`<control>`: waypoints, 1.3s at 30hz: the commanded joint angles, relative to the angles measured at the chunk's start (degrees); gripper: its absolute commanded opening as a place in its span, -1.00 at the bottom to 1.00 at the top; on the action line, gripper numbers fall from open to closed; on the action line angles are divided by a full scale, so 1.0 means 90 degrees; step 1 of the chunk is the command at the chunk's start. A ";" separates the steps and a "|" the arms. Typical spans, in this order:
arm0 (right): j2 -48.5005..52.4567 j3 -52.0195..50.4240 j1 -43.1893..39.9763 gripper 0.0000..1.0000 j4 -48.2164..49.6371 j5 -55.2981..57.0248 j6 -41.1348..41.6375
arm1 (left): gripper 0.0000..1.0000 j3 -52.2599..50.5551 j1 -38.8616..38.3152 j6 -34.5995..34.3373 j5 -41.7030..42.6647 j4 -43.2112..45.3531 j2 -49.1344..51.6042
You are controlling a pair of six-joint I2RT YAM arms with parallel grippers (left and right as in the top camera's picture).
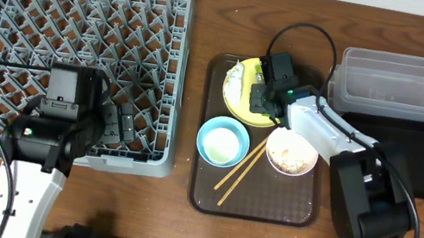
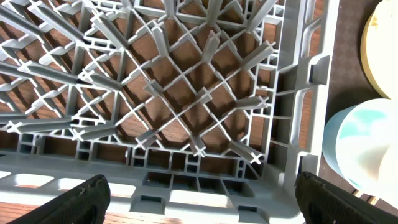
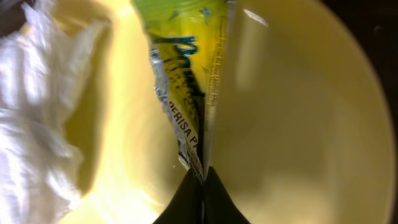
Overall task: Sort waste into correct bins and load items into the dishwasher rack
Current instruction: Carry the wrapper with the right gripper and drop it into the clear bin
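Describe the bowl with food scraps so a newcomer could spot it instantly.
Find the brown serving tray at the table's centre, between the grey dishwasher rack and the black tray. Two bowls sit side by side across its middle, wooden chopsticks lying between them. Yours is the white bowl on the black-tray side: light-brown scraps inside, whereas the light-blue bowl looks empty.

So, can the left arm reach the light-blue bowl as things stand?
Probably yes. The light-blue bowl sits uncovered on the brown tray past the dishwasher rack's wall; the right claw grips a snack packet at the yellow plate beside it.
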 commanded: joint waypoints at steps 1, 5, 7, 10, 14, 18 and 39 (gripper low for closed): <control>-0.0852 0.0189 -0.0279 -0.98 0.0024 0.0112 0.0039 | 0.93 0.0124 0.0027 -0.0056 0.0022 0.0012 0.0010; -0.1639 0.0189 -0.0816 -0.98 0.0100 0.0177 0.0068 | 0.93 0.0124 0.0027 -0.0058 0.0022 0.0012 0.0010; -0.1970 0.0189 -0.1163 -0.98 0.0124 0.0437 0.0364 | 0.93 0.0124 0.0027 -0.0056 0.0019 0.0012 0.0010; -0.2227 0.0189 -0.1690 -0.97 0.0131 0.0787 0.0862 | 0.93 0.0124 0.0027 -0.0056 0.0022 0.0012 0.0010; -0.2181 0.0182 -0.2334 -0.98 0.0080 0.0923 0.1462 | 0.93 0.0124 0.0027 -0.0056 0.0022 0.0012 0.0010; -0.1950 0.0182 -0.2856 -0.99 -0.0170 0.0918 0.2203 | 0.93 0.0124 0.0027 -0.0056 0.0022 0.0010 0.0010; -0.1787 0.0185 -0.2897 0.22 0.0226 -0.1236 0.1059 | 0.93 0.0124 0.0027 -0.0058 0.0022 0.0012 0.0010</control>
